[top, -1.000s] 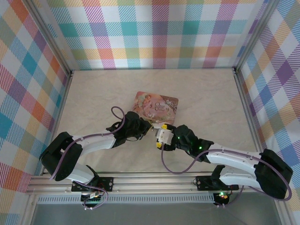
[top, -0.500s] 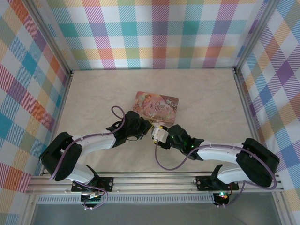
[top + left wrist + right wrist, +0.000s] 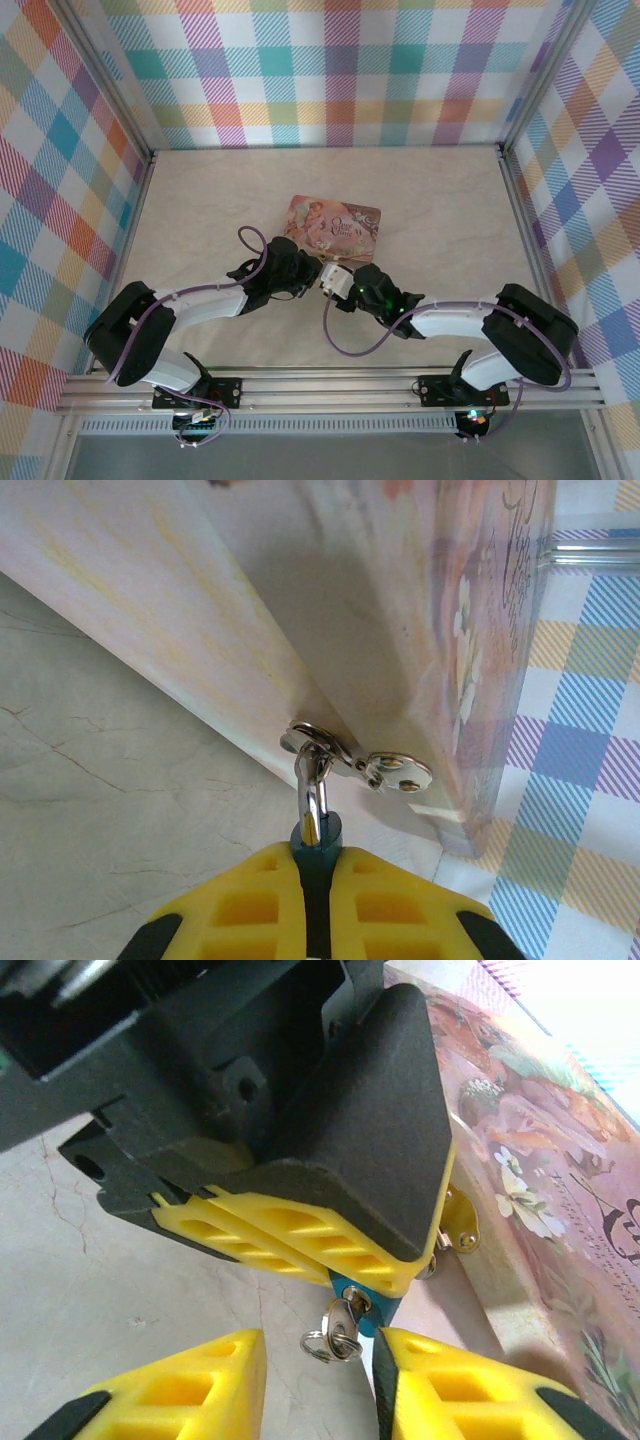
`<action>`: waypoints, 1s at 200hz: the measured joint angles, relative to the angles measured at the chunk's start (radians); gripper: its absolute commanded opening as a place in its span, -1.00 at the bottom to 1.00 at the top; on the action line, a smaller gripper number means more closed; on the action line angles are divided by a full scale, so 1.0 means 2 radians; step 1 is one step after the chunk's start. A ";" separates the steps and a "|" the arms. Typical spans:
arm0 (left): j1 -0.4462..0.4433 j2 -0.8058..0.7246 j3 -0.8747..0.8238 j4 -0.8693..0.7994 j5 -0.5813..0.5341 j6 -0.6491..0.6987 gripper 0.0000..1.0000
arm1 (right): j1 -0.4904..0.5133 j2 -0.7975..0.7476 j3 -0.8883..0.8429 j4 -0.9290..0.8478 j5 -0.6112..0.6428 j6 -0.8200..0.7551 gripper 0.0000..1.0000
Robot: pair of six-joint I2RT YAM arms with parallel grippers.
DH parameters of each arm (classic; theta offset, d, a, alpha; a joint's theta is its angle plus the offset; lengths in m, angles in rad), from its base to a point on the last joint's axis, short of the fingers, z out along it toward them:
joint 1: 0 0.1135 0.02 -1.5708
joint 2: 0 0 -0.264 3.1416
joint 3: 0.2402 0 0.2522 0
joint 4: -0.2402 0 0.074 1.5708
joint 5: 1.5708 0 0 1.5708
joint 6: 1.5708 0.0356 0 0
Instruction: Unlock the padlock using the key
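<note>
The right hand (image 3: pixel 320 1345) is hovering nearest. Its yellow fingers (image 3: pixel 190 1395) are standing apart and gripping nothing. Between them the thin silvery metal key (image 3: pixel 346 1318) is sticking out of the underside of the tiny blue-bodied padlock (image 3: pixel 362 1305), with a small wire ring (image 3: pixel 322 1350) dangling from its head. The finger on the right of that view is sitting just beside the key, and I cannot tell whether it is touching.

Directly beyond, the left hand (image 3: pixel 315 870) is crowding the approach. Its black-backed yellow fingers are clamped shut on the padlock's blue body and are looming over the key.

The padlock's silvery shackle (image 3: pixel 312 792) is passing through a silvery metal hasp (image 3: pixel 385 770) on the near side of the pink illustrated tin box (image 3: pixel 333 225). The box is lying near the middle of the pale marbled worktop (image 3: pixel 450 200), well apart from every edge.

Farthest off, pastel plaid walls (image 3: pixel 340 70) are enclosing the worktop's left, far and right edges.
</note>
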 measured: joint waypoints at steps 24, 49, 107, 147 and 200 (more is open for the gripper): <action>0.000 0.000 0.000 0.000 0.000 0.000 -1.00 | 0.000 0.002 0.000 0.005 0.004 0.008 -0.43; 0.000 0.000 0.000 0.000 0.000 0.000 -1.00 | 0.000 0.005 0.000 0.013 0.004 0.014 -0.48; 0.000 0.000 0.000 -0.004 -0.001 0.000 -1.00 | 0.000 0.021 0.001 0.031 0.013 0.033 -0.70; 0.000 0.000 0.000 -0.004 -0.008 0.000 -1.00 | 0.001 0.025 0.001 0.043 0.016 0.045 -0.82; 0.000 0.002 0.000 -0.010 -0.018 -0.002 -1.00 | 0.003 0.032 0.001 0.051 0.017 0.064 -1.00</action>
